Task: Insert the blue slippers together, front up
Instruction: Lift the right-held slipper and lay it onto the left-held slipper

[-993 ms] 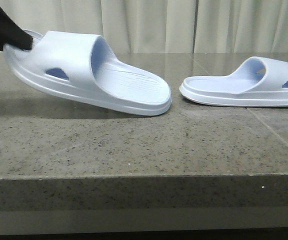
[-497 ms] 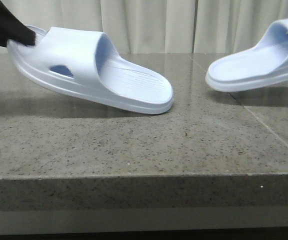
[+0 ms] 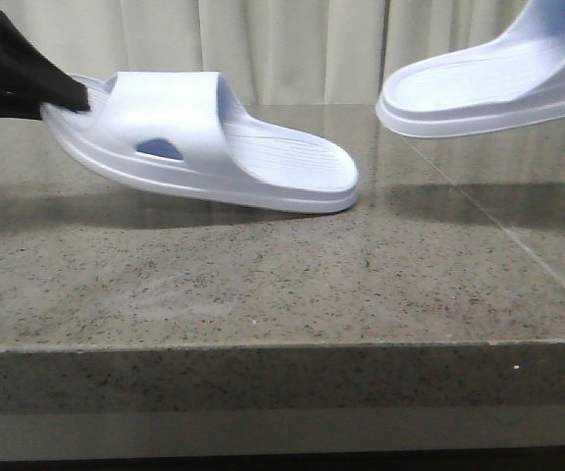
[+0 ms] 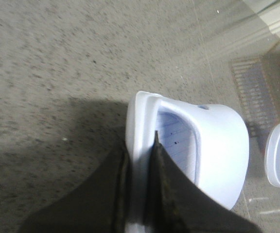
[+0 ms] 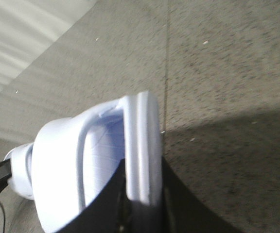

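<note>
Two blue slippers are in view: one slipper [image 3: 204,147] pinched at its toe rim in the left gripper [image 3: 62,95], the other slipper [image 3: 488,83] in the right gripper [image 5: 142,206]. That makes two grippers, above one stone counter [image 3: 263,285].

A speckled grey stone table [image 3: 263,285] with a polished, faintly reflective top filled the scene, its thick near edge squared off above a paler band. Thin seams crossed the slab toward the right. Behind its far edge hung pale cream curtains [image 3: 292,49] in soft vertical folds, evenly lit.
</note>
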